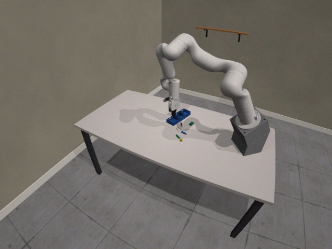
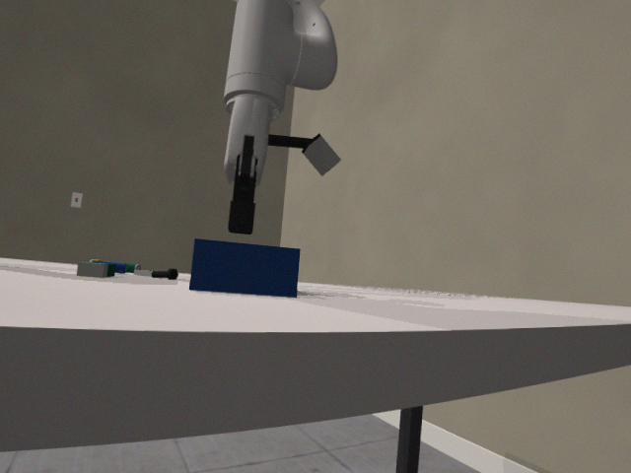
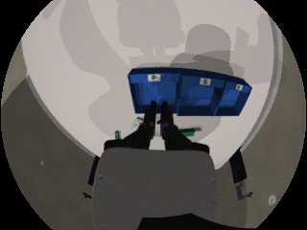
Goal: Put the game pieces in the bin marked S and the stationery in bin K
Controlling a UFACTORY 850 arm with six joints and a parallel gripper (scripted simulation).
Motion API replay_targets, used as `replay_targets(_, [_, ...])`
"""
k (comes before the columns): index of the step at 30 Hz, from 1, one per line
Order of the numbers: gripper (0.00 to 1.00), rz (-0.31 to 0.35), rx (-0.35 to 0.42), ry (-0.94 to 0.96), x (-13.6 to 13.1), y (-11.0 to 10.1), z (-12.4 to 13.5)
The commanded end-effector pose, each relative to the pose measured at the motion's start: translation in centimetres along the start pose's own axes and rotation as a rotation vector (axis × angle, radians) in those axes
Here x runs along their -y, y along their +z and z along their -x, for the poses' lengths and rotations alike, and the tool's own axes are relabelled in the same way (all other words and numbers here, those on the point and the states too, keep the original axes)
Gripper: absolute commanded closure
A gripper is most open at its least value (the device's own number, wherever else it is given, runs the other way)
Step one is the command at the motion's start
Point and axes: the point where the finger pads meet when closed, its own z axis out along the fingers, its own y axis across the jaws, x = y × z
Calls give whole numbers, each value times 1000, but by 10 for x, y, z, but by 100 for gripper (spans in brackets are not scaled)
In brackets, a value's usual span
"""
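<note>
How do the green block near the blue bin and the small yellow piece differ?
The green block is green, flat and boxy; the yellow piece is yellow, smaller and rounded. The green block lies close to the blue bin; the yellow piece lies farthest from it among the loose things. Both rest on the table outside the bin, untouched by the partly open gripper above the bin.

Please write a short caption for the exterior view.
Gripper partly open just above the blue bin, small items lying beside it.

Soft, even overhead light casts blurred arm shadows on the table (image 1: 128, 125); wrist view fisheye-warped, coarse.
</note>
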Motion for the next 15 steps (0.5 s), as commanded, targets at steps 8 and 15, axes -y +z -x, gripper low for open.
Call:
replay_targets(8, [93, 0, -1, 0, 2, 21, -1])
replay_targets(15, [93, 0, -1, 0, 2, 34, -1])
